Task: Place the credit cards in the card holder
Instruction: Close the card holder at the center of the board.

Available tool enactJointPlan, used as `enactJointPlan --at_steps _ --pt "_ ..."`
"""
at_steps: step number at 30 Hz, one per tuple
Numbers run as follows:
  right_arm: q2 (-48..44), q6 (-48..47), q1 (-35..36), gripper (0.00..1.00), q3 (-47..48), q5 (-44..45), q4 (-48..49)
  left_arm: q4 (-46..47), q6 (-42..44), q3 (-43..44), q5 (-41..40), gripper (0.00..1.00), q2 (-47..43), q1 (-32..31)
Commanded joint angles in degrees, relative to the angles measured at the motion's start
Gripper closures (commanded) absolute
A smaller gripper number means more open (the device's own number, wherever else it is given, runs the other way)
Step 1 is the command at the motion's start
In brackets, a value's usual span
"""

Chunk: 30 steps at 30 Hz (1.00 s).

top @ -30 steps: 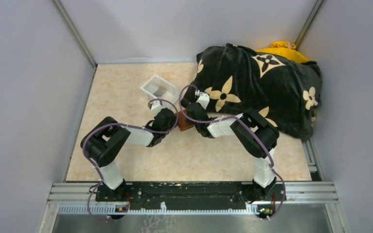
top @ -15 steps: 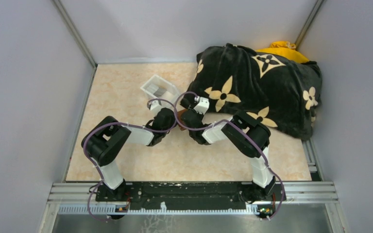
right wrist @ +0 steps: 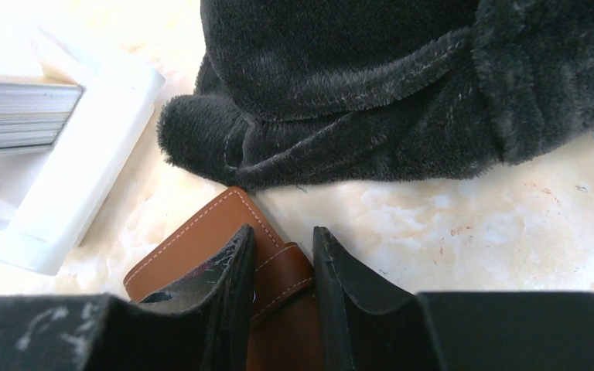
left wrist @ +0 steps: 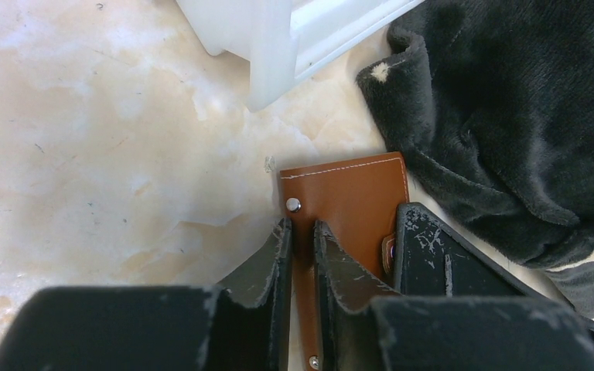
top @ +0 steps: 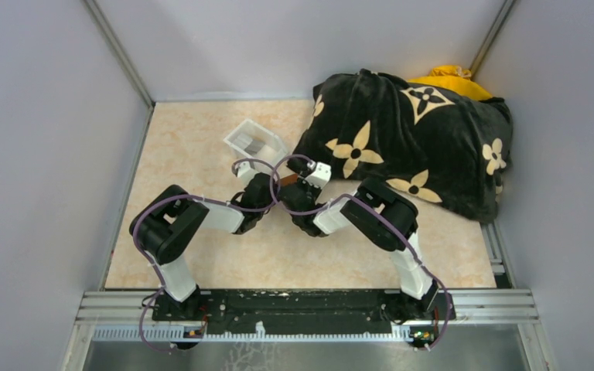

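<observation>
Jaws of the left gripper (left wrist: 300,228) pinched one leather edge of the brown card holder (left wrist: 348,197), which lay on the desk (left wrist: 108,139) beside a black fleece blanket (right wrist: 371,93). Right gripper (right wrist: 282,236) jaws clamped its snap strap. Nearby, a clear plastic tray (right wrist: 85,147) held a stack of credit cards (right wrist: 15,116) standing on edge.

1. One small brown leather folding card holder (left wrist: 348,193) is counted.
2. One clear rectangular plastic tray (top: 232,137) is counted; the thin greyish credit cards (right wrist: 15,116) stacked in it cannot be numbered.
3. One black plush blanket (top: 410,147) patterned with tan flowers is counted.
4. One yellow cloth bundle (top: 448,76) is counted.
5. Two black two-finger grippers are counted: left gripper (left wrist: 302,228), right gripper (right wrist: 282,236).
</observation>
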Motion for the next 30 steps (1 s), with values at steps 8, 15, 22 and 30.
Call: enactJointPlan --at_steps 8,15,22,30 --pt "17.1 -4.2 7.5 0.75 -2.7 -13.0 -38.6 -15.2 -0.3 -4.9 14.0 0.86 6.5 -2.2" --pt "13.1 -2.3 7.0 0.73 -3.4 -12.0 -40.5 -15.7 0.3 -5.4 13.6 0.83 4.6 -2.1" --pt "-2.0 -6.3 3.9 0.69 -2.6 -16.5 -42.5 -21.5 4.2 -3.7 8.0 0.76 -2.5 -1.7" --pt "-11.0 -8.6 2.5 0.67 -1.3 -17.3 -45.3 -21.9 5.8 -3.2 5.0 0.68 -6.5 -1.6"
